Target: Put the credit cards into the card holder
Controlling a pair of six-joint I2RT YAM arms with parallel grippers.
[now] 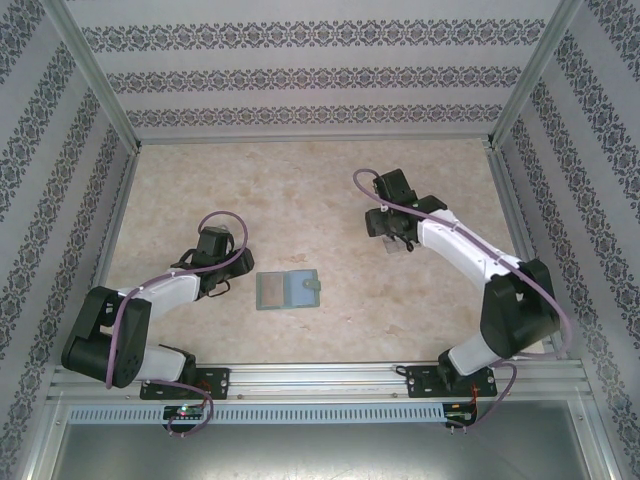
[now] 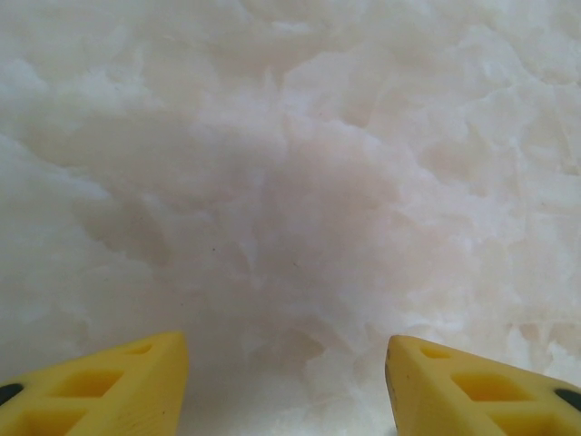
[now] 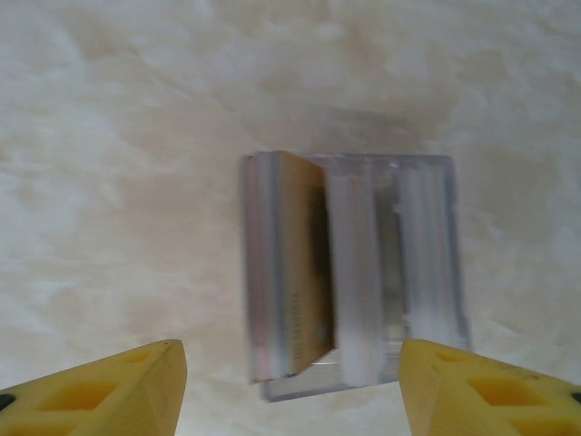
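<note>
- Top external view: the small, flat, sage-green bifold card holder (image 1: 288, 290) lies opened out on the pale marbled tabletop (image 1: 290, 190), between the two arms and nearer the left one.
- Its long axis runs left to right across the tabletop, a little skewed. Its small closing tab (image 1: 318, 287) sticks out of the right-hand end, pointing toward the right arm's side.
- The left half of the card holder looks browner and darker, the right half a paler blue-green.
- In the left wrist view, the left pincer (image 2: 284, 352) is open. Its yellow fingers stand well apart with only bare tabletop between them.
- Seen from above, the left arm's wrist sits near the left end of the card holder without touching it.
- In the right wrist view, the right pincer (image 3: 290, 350) is also spread open and grips nothing. It hangs over a clear plastic slotted rack (image 3: 427, 272).
- A thin tan-orange rectangular plastic credit card (image 3: 304, 272) stands on edge in a slot near the rack's left side. Its long axis runs along the slots, up and down that picture, and it is tilted so that its face shows.
- The view is blurred, so pale bands beside that card cannot be told from the rack's own ribs.
- The rack stands well apart from the card holder, to the right and farther back.
</note>
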